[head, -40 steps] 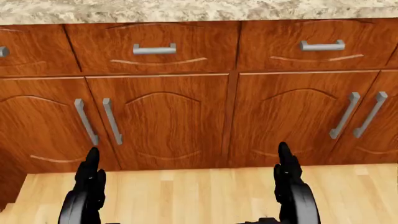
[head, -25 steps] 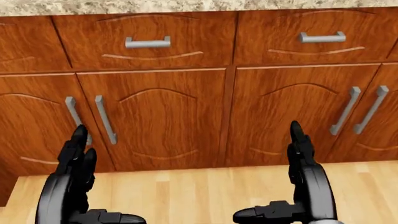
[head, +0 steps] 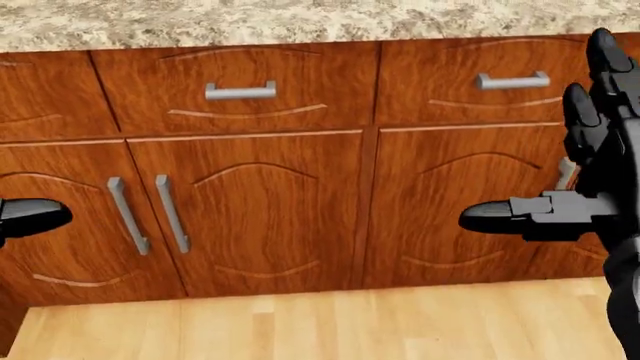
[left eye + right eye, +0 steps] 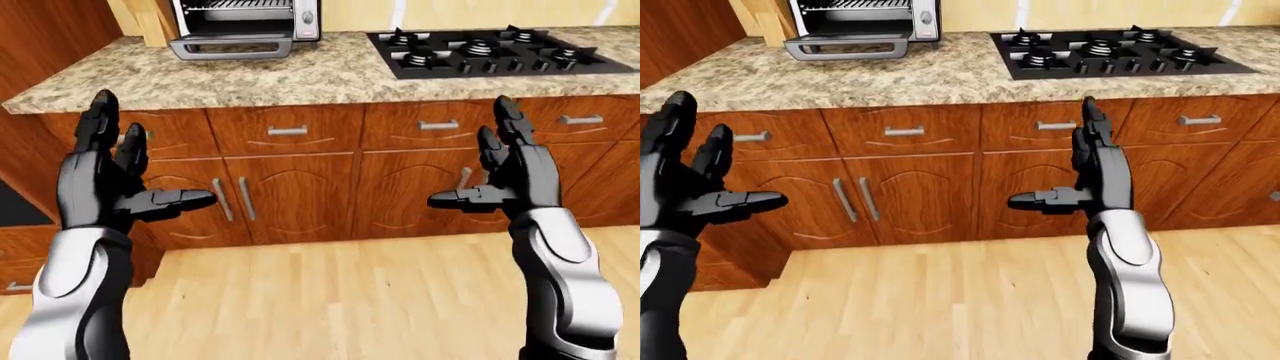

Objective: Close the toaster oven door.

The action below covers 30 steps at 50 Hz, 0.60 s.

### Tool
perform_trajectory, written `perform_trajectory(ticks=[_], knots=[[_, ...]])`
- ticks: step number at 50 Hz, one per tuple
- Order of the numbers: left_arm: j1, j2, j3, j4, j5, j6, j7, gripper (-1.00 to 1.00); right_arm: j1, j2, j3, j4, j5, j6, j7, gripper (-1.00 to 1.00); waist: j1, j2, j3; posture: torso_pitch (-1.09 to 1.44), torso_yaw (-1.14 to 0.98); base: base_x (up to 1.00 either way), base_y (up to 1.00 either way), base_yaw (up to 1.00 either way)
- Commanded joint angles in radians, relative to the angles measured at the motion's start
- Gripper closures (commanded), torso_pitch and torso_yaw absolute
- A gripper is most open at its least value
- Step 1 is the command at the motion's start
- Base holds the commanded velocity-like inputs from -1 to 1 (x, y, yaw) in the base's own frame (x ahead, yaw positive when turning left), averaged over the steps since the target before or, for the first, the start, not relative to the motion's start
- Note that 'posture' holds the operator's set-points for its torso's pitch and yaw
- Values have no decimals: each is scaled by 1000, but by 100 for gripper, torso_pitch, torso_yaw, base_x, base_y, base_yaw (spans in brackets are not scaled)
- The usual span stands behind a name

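The silver toaster oven (image 4: 245, 19) stands on the granite counter (image 4: 280, 79) at the top left of the left-eye view. Its door (image 4: 230, 49) hangs open, folded down flat onto the counter, and the rack inside shows. My left hand (image 4: 115, 184) is raised at the left, fingers spread open and empty, well below and short of the oven. My right hand (image 4: 505, 176) is raised at the right, also open and empty. In the head view only the right hand (image 3: 575, 180) and the left thumb tip (image 3: 30, 214) show.
A black gas cooktop (image 4: 495, 49) sits in the counter to the right of the oven. Wooden drawers and cabinet doors (image 4: 300, 195) with grey handles run below the counter. A tall wooden cabinet (image 4: 45, 34) stands at the left. Light wood floor (image 4: 330, 300) lies below.
Both hands have risen from low near the floor to chest height and spread apart. The head view has shifted a little, so the camera moved.
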<state>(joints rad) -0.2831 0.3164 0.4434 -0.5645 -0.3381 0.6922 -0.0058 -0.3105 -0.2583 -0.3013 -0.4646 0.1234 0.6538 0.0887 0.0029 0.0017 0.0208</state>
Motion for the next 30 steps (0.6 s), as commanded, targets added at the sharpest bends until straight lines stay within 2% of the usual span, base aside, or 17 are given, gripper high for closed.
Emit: perform_trajectory(ticks=[1,5,9,15,21,30], knots=[[-27,37,23,-9,-29,-18,13,-100,-39,-29,-22,-25,16,2,-3,-100,0,1,-12,0,0,0,0,0],[-65,125,88,21,-83,1,25,-100,-93,-91,-61,-20,49,40,-1,-100,0,4,-9,0,0,0,0,0],[-47,160,113,63,-92,-41,20,-100,-109,-130,-81,37,64,3,1,-100,-1,5,0,0,0,0,0,0],[-38,236,196,78,-135,-26,17,-100,-146,-201,-121,77,98,6,-2,-100,-2,7,2,0,0,0,0,0],[-48,279,213,86,-162,-26,35,-100,-179,-269,-154,101,132,20,-14,-100,0,5,9,0,0,0,0,0],[-45,292,218,83,-179,-20,43,-100,-180,-291,-148,83,137,19,-5,-100,0,7,8,0,0,0,0,0]])
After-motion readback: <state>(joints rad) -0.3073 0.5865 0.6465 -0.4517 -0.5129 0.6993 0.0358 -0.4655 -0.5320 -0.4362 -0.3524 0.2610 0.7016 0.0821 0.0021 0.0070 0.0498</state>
